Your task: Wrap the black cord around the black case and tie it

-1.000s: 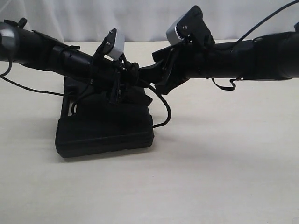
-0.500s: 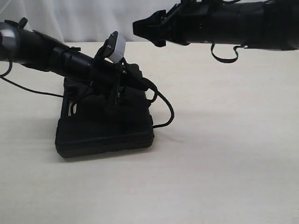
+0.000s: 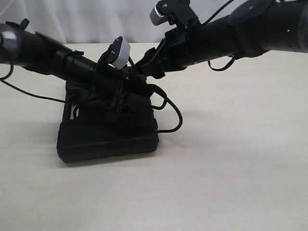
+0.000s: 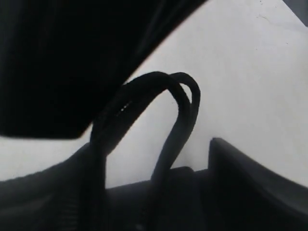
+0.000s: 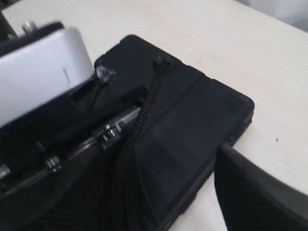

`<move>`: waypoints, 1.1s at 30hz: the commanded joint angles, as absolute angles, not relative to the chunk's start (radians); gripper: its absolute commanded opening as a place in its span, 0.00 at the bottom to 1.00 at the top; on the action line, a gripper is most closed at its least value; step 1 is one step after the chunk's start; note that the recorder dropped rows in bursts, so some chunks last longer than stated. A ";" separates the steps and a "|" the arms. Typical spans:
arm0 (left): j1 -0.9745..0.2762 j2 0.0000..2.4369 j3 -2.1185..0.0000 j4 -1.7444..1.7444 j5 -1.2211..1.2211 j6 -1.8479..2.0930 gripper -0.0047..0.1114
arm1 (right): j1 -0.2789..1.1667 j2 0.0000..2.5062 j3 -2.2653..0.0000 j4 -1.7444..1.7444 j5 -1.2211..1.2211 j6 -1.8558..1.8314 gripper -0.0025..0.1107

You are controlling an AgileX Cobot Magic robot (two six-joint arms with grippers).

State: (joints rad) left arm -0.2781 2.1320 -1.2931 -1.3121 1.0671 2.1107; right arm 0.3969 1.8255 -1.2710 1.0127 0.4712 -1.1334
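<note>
Exterior view: I have both arms meeting above the black case [image 3: 108, 132], which lies flat on the pale table [image 3: 231, 168], left of centre. The left gripper [image 3: 140, 88] reaches in low over the lid. The right gripper [image 3: 143, 68] angles down from above, its tip just beside the left one. The black cord [image 3: 174, 111] bows out in a slack loop off the case's right side, down to the tabletop.

In the left wrist view, that loop [image 4: 184, 118] arches between widely parted jaws, and nothing pinches it. In the right wrist view, a strand [image 5: 144, 108] runs across the ribbed lid [image 5: 192, 120] beside the other arm's grey camera housing [image 5: 38, 72]. One finger [image 5: 260, 197] shows at the frame's edge, jaws spread and empty.

I judge we are in the tying stage: the cord is on the case but loose, and I cannot make out a finished knot. Next, one gripper must close on a strand near the loop. The other must then take the free end and pull the slack tight without dragging the case.
</note>
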 commanded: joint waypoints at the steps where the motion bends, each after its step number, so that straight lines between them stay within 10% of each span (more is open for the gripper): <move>1: -0.279 2.127 -1.298 -1.328 1.063 2.139 0.55 | 0.396 1.812 -1.279 0.870 0.504 -1.062 0.57; 13: -0.281 2.127 -1.298 -1.328 1.084 2.139 0.55 | 0.456 1.879 -1.279 1.024 0.439 -1.249 0.56; 20: -0.281 2.127 -1.298 -1.328 1.082 2.139 0.55 | 0.456 1.883 -1.279 1.012 0.413 -1.296 0.06; 33: -0.281 2.127 -1.298 -1.291 1.029 2.139 0.55 | 0.456 1.804 -1.279 1.012 0.238 -1.234 0.06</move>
